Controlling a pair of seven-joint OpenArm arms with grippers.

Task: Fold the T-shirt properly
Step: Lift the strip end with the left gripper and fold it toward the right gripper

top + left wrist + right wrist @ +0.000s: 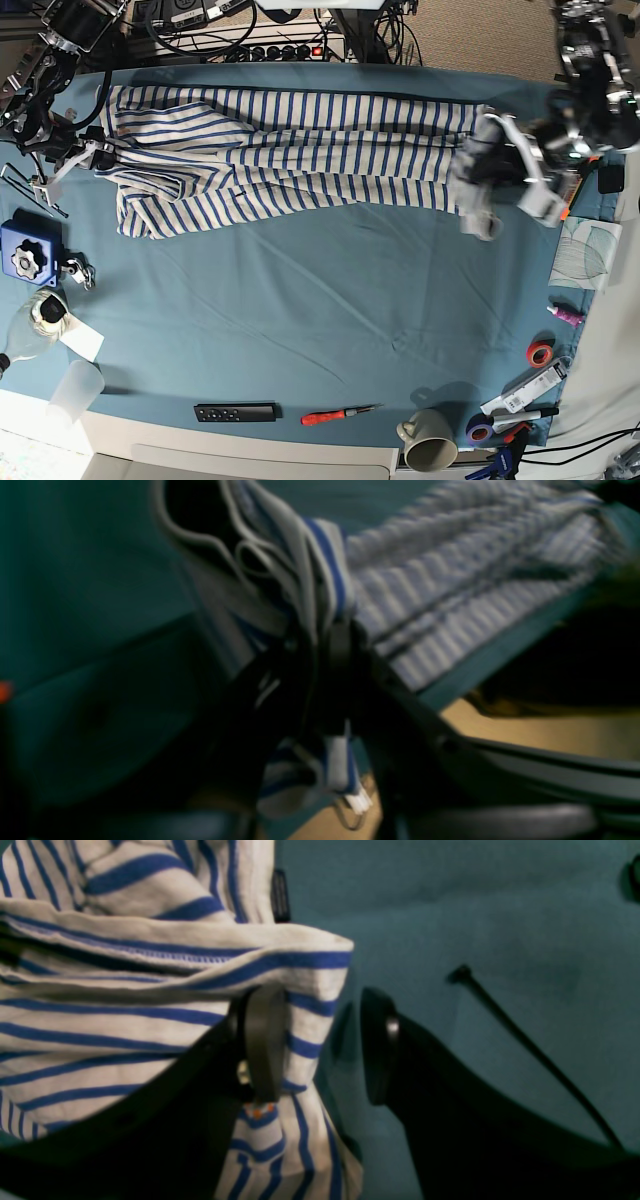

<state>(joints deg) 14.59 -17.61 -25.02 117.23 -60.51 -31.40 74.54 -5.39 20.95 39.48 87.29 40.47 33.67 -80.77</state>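
Note:
The T-shirt [300, 150], white with blue stripes, lies stretched in a long band across the far half of the teal table [300, 300]. At its right end in the base view, my left gripper [487, 165] is shut on a gathered bunch of it. The left wrist view shows these folds of the T-shirt [450, 580] pinched in that gripper [325, 630], with the rest trailing away. At the other end, my right gripper [88, 152] stands open. In the right wrist view, that gripper [320, 1040] has one finger [262, 1040] lying against the T-shirt [125, 1015] edge, and the other stands apart over bare table.
Black hex keys lie beside the right gripper. Along the near edge lie a remote [234, 412], a red screwdriver [335, 414] and a mug [430, 452]. A blue device [27, 255] and a plastic cup [75, 388] sit at the left, tape rolls [541, 353] at the right.

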